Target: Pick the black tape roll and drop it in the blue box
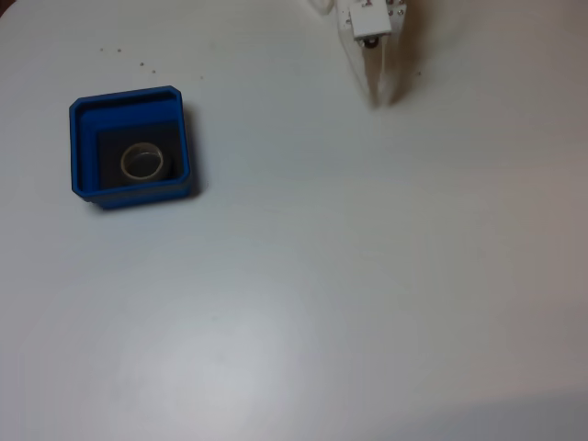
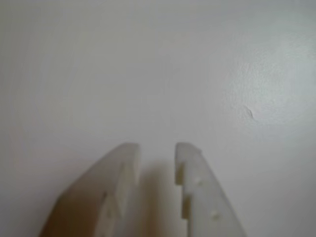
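The blue box sits at the left of the white table in the fixed view. The black tape roll lies flat on the box's dark floor, its pale inner core showing as a ring. My gripper hangs at the top right, far from the box, pointing down at bare table. In the wrist view the gripper shows two pale fingers with a narrow gap between them and nothing in it.
A few small dark specks dot the table behind the box. A small dent marks the surface ahead of the fingers. Bare white table stretches across the middle and front.
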Action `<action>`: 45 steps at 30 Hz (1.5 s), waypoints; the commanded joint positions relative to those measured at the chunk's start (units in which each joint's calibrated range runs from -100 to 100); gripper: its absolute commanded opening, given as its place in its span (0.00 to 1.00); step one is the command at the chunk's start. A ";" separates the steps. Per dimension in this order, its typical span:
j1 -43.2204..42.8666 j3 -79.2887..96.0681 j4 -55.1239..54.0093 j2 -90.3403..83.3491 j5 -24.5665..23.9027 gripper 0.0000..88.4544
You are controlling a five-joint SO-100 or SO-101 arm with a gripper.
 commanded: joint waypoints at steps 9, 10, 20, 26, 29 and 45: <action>0.20 0.72 -7.68 -3.48 12.10 0.01; 0.20 0.72 -10.57 -3.39 12.10 0.01; 0.01 0.72 -29.71 -3.23 12.36 0.01; 0.10 0.72 -31.03 -3.23 17.71 0.01; 0.20 0.72 -31.03 -3.31 19.98 0.01; 0.30 0.81 -35.16 -3.31 19.63 0.01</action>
